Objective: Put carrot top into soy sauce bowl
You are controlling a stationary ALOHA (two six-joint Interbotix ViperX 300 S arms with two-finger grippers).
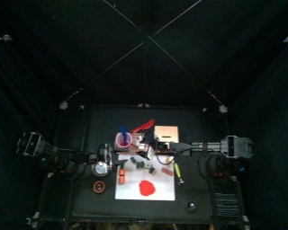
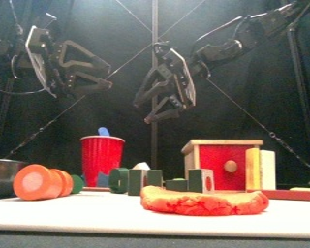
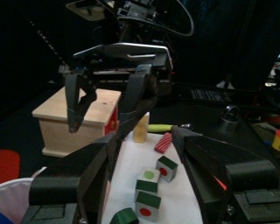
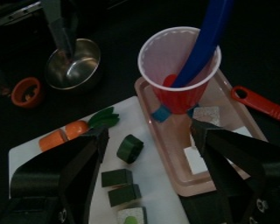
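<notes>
Black-curtained desk (image 4: 25, 52). Right pincer (image 4: 154, 162) hangs spread wide, empty; carrot top (image 4: 99, 119) lies just off its left jaw, bowl (image 4: 70, 66) well beyond. Left pincer (image 3: 149, 166) also agape. Risk: clipping red cup (image 4: 178, 66) or green blocks (image 4: 130, 147) on descent.

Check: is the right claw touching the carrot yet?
Apart. The right wrist view shows the right claw open above the white board, with the carrot lying clear of both fingers, green blocks between them.
</notes>
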